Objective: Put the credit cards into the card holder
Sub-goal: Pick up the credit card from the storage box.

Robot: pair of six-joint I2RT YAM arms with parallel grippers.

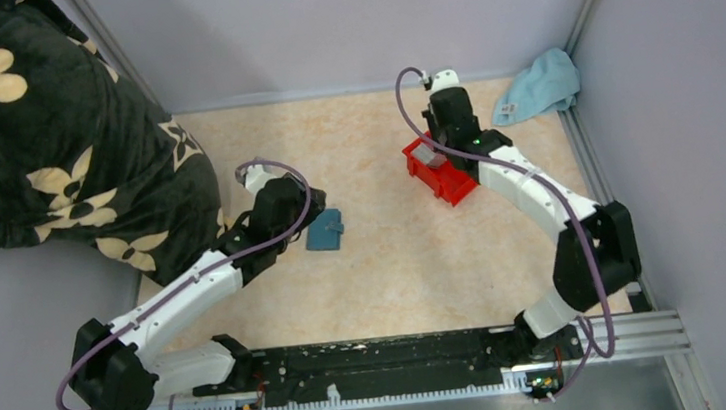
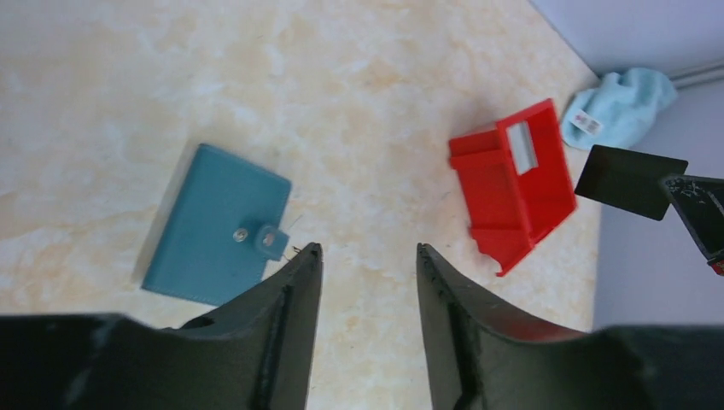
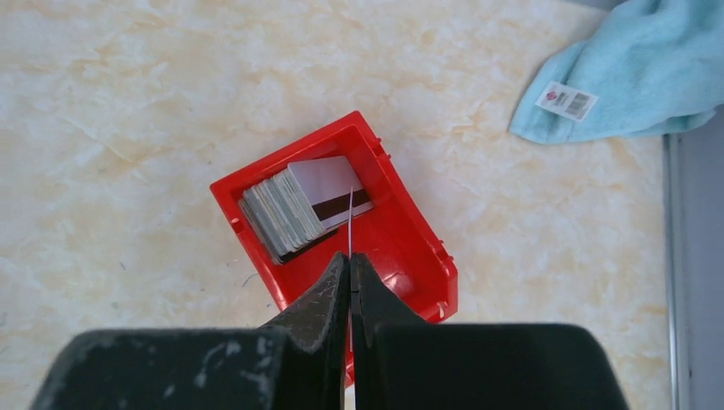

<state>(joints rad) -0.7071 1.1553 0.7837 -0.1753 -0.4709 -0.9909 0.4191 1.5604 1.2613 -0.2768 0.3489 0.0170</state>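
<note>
The teal card holder (image 1: 324, 230) lies closed but unsnapped on the table; the left wrist view shows it (image 2: 218, 226) just left of my fingers. My left gripper (image 1: 311, 206) (image 2: 367, 252) is open and empty, well above the table near it. My right gripper (image 1: 437, 154) (image 3: 350, 256) is shut on one credit card (image 3: 350, 224), seen edge-on and held above the red bin (image 3: 410, 248). The same held card looks dark in the left wrist view (image 2: 630, 181). A stack of several grey credit cards (image 3: 290, 212) stands in the bin.
The red bin (image 1: 449, 183) (image 2: 512, 196) sits right of the table's middle. A light blue cloth (image 1: 539, 88) (image 3: 632, 77) lies in the far right corner by the wall. A dark flowered blanket (image 1: 52, 145) covers the far left side.
</note>
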